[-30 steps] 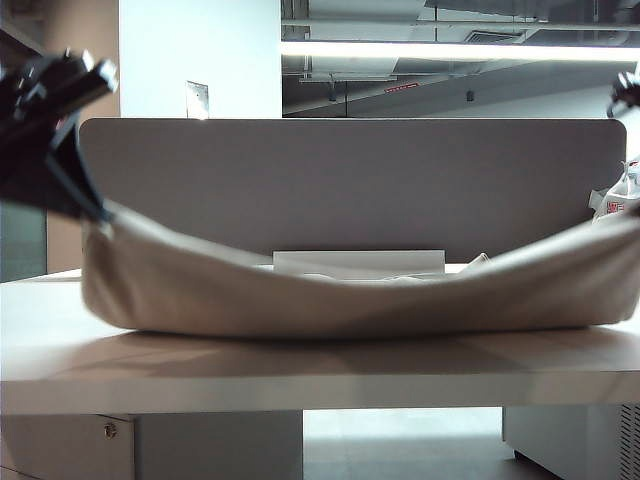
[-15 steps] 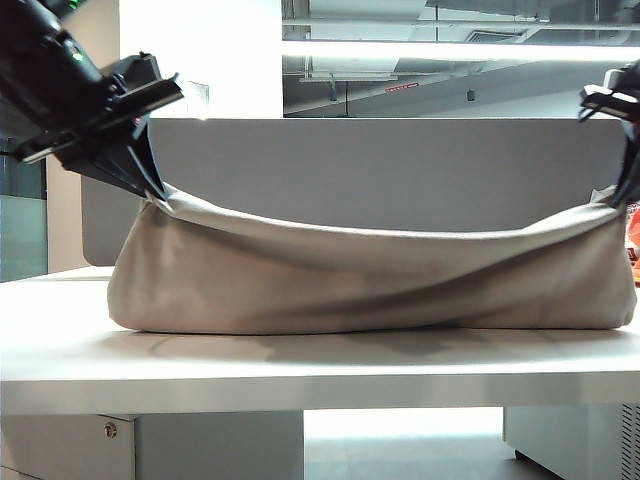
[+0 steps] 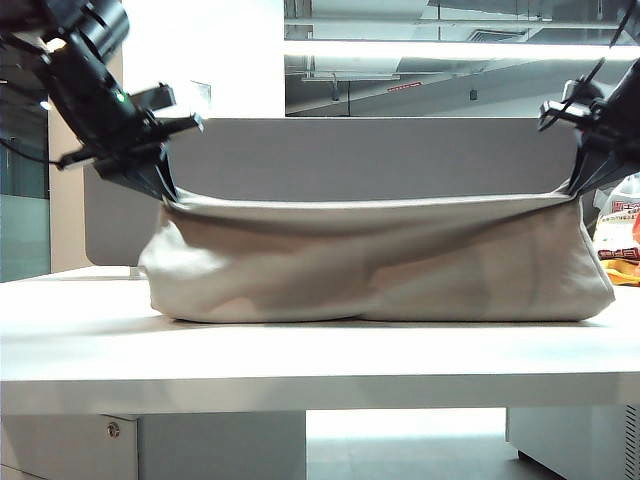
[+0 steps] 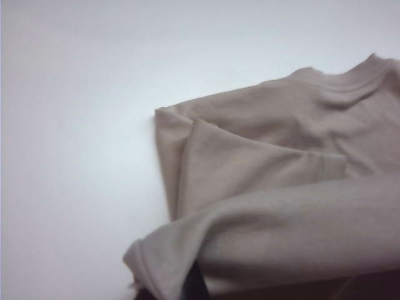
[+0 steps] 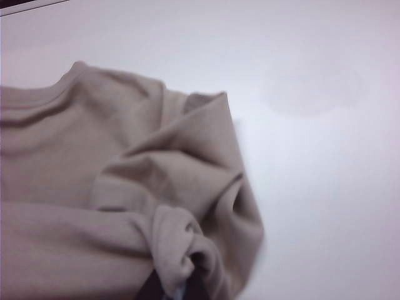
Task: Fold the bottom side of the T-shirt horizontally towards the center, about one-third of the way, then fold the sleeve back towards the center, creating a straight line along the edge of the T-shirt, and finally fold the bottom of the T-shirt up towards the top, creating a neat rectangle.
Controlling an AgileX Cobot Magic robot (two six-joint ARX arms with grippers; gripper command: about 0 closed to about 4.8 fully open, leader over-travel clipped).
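Above the table (image 3: 300, 350), both grippers are clamped on the T-shirt (image 3: 380, 270): your left gripper (image 3: 168, 192) pinches one end of the raised edge, your right gripper (image 3: 572, 187) the other, with the cloth stretched nearly level between them. The lower part of the shirt rests on the table, and the collar end lies flat beyond it (seen from both wrist cameras).

Risks from here:

- The right wrist camera shows the cloth bunched into a wad (image 5: 175, 244) at the jaws. Set down like that, the fold will likely carry a lump at that corner.
- Near the left gripper, a sleeve (image 4: 250, 169) is already doubled under the lifted layer. Laying the edge over it may trap a crooked crease.
- If your two arms travel unevenly, the edge will land skewed and the third-way fold line will not run straight.
- A plastic bag (image 3: 618, 240) sits just beside the shirt's right end; a wide swing could snag it.
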